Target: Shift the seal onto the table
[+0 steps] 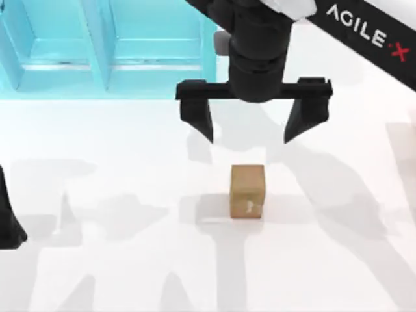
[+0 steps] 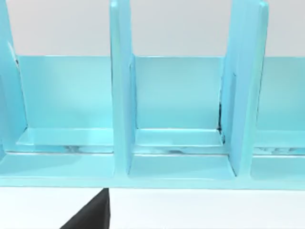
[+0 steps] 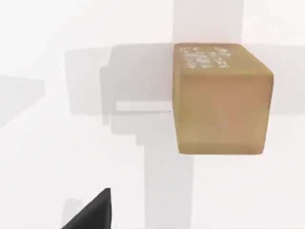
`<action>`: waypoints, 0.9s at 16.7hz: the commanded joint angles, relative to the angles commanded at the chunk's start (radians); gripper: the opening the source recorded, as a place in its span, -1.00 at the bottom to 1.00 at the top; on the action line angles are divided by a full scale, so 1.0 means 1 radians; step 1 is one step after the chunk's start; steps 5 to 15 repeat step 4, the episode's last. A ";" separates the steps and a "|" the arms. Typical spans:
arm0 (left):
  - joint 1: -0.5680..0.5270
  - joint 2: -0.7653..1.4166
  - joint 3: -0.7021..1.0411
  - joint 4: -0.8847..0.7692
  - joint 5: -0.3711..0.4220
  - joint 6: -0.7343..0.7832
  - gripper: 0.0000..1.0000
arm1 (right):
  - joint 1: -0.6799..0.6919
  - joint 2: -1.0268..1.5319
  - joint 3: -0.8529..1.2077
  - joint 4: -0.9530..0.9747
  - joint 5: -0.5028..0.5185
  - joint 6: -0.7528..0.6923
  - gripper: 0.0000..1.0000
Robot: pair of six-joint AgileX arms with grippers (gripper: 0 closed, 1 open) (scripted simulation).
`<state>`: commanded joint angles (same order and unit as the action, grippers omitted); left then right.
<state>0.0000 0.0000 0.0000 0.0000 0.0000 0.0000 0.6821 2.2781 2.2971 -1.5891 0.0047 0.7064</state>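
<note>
Evidently set down, the seal (image 1: pixel 247 190) rests alone on the table (image 1: pixel 117 149), the right gripper (image 1: pixel 253 123) spread empty beyond it.

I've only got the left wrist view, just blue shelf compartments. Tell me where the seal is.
Observer: The seal sits on the white table, in front of the shelf, outside every compartment.
Operator: Report the right gripper.
Observer: The right gripper hangs between the shelf and the seal in the top view, fingers spread wide, gripping nothing.
Operator: Check whether the seal is upright or tipped.
Observer: It rests flat on the table; the right wrist view shows pale markings on one face.
Operator: Say where my left arm is.
Observer: The left gripper is at the table's left edge, far from the seal.
</note>
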 joint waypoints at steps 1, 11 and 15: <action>0.000 0.000 0.000 0.000 0.000 0.000 1.00 | -0.001 -0.001 0.038 -0.038 0.000 -0.001 1.00; 0.000 0.000 0.000 0.000 0.000 0.000 1.00 | -0.003 -0.001 0.087 -0.088 0.001 -0.002 1.00; 0.000 0.000 0.000 0.000 0.000 0.000 1.00 | -0.003 -0.001 0.087 -0.088 0.001 -0.002 1.00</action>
